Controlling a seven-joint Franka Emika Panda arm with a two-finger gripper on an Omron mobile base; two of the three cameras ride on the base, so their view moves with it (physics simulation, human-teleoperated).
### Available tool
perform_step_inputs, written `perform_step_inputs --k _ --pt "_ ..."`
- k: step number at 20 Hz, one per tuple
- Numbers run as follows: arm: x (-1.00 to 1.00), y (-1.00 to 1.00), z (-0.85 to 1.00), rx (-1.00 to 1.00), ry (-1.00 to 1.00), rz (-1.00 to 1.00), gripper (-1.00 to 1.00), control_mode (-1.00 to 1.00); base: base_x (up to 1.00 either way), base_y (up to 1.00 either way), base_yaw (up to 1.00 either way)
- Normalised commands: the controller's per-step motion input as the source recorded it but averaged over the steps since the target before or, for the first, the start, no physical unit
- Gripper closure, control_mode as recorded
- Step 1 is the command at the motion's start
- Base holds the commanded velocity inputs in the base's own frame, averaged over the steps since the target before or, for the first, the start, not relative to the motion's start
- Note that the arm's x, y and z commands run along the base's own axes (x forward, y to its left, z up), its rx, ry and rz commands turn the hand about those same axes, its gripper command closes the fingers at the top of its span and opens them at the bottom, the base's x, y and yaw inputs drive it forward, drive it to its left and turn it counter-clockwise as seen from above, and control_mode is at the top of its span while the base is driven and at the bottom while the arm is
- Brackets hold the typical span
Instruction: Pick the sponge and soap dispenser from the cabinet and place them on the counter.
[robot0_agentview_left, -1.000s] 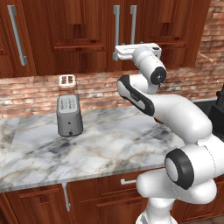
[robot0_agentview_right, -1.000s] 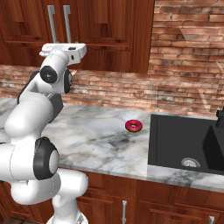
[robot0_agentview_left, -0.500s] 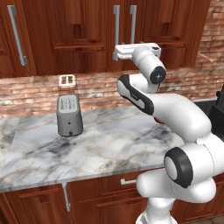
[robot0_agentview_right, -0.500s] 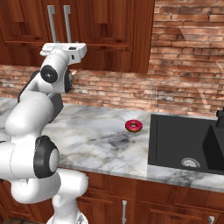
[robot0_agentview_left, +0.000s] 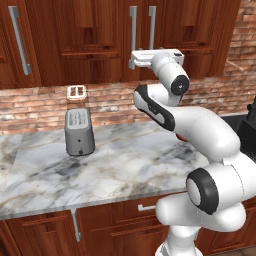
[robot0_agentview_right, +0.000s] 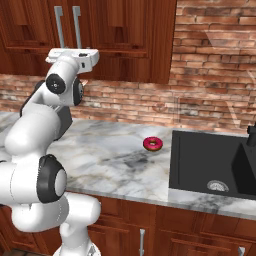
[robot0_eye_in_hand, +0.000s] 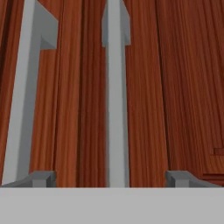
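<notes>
The cabinet stands shut, both panelled doors closed, so the sponge and the soap dispenser cannot be seen; judged from the task, they lie behind these doors. The end effector is raised to the lower ends of the two grey bar handles, and in the hand view its two fingertips stand wide apart, holding nothing, with one bar handle running up midway between them and the other handle off to one side. The step in hand appears to be the approach to open a door. The next move calls for advancing until the fingers straddle that bar, closing on it, then pulling along the door's swing. The worktop below carries a toaster and a red doughnut.
</notes>
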Motion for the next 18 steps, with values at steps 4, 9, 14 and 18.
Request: perform_step_inputs --k 4,9,14,18 --pt "0.32 0.00 -0.09 0.01 0.01 0.00 1.00 -1.00 0.00 0.00 0.00" --pt "0.41 0.00 -0.13 0.02 0.02 0.00 1.00 -1.00 0.00 0.00 0.00" --pt "0.36 0.00 -0.15 0.00 0.09 0.01 1.00 -1.00 0.00 0.00 0.00" --pt "0.47 0.00 -0.16 0.00 0.16 0.00 1.00 -1.00 0.00 0.00 0.00"
